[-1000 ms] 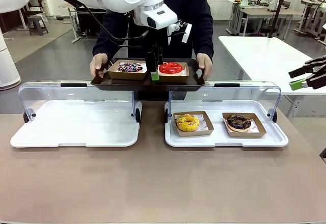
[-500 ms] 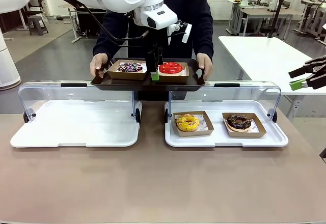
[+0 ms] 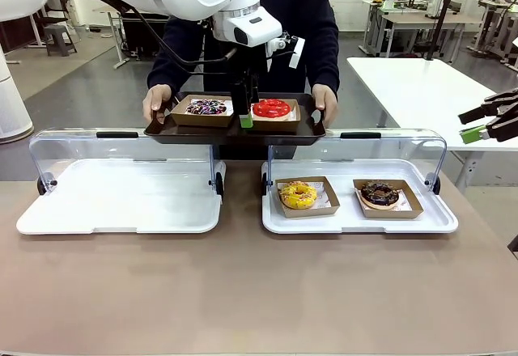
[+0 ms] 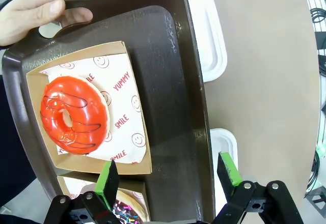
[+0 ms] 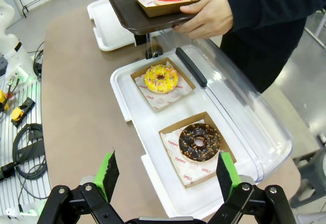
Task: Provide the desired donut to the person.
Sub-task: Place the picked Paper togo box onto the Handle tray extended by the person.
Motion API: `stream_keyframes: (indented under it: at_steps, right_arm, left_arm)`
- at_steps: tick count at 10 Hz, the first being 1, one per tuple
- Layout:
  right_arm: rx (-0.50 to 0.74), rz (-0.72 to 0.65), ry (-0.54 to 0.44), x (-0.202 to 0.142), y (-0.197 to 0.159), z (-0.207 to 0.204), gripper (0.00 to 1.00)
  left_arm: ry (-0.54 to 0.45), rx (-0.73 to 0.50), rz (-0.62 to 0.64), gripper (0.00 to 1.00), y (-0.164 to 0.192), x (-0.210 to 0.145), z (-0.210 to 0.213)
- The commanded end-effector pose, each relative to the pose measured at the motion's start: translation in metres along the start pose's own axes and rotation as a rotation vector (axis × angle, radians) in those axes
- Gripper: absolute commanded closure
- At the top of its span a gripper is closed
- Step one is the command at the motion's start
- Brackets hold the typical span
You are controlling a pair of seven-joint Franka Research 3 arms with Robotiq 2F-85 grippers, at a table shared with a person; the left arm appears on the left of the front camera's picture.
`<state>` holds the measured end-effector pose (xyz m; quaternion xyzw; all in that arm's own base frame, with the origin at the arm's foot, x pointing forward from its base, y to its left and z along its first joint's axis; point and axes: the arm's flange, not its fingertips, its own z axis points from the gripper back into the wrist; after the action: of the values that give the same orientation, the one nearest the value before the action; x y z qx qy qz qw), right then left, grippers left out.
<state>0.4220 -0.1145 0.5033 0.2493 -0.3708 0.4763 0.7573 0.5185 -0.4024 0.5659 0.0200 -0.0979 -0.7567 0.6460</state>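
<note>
Green-padded fingers of the left gripper (image 4: 170, 175) stand spread as wide as they go, holding nothing, poised over the dark brown serving tray (image 4: 173, 91) that the person (image 3: 295, 16) holds up at the far side of the table. In the left wrist view one pad (image 4: 108, 179) hangs at the edge of the kraft paper box with the red-glazed donut (image 4: 74, 114), the other out past the tray's rim. That donut lies in its box on the tray, on smiley-printed paper; next to it on the same tray sits a second box with a dark, sprinkle-topped donut (image 3: 207, 107). The person's hand (image 4: 38, 12) grips the tray's handle cut-out just beyond the red donut; in the front view the other hand (image 3: 156, 100) holds the tray's opposite end.

Below the tray, on the brown table (image 3: 243, 291), sit two white display trays with clear lids swung up. The one under the tray's left end (image 3: 121, 202) has no boxes on it. The other (image 5: 132, 89) carries a yellow sprinkled donut (image 5: 161, 78) in its box nearer the serving tray, and a chocolate donut (image 5: 199, 141) in its box farther from it.

The right gripper (image 5: 165, 175) hovers out past the chocolate donut's end of the display tray, well apart from the serving tray, jaws wide and bare.
</note>
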Motion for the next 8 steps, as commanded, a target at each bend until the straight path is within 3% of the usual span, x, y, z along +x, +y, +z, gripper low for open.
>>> stream_keyframes:
  at_steps: [1, 2, 5, 8]
  right_arm:
    - [0.009, 0.001, 0.002, -0.001, 0.000, -0.001, 0.00]
    - [0.009, 0.001, 0.002, -0.001, 0.000, -0.001, 0.00]
    - [0.009, 0.001, 0.002, -0.001, 0.000, -0.001, 0.00]
    - [0.009, 0.001, 0.002, -0.001, 0.000, -0.001, 0.00]
  left_arm:
    - [0.002, 0.019, 0.015, 0.00, 0.001, 0.000, 0.000]
    - [0.000, 0.000, 0.000, 0.00, 0.000, 0.000, 0.000]
    - [-0.249, -0.105, 0.189, 0.00, -0.044, -0.095, 0.042]
    - [-0.422, -0.047, 0.317, 0.00, -0.105, -0.169, 0.041]
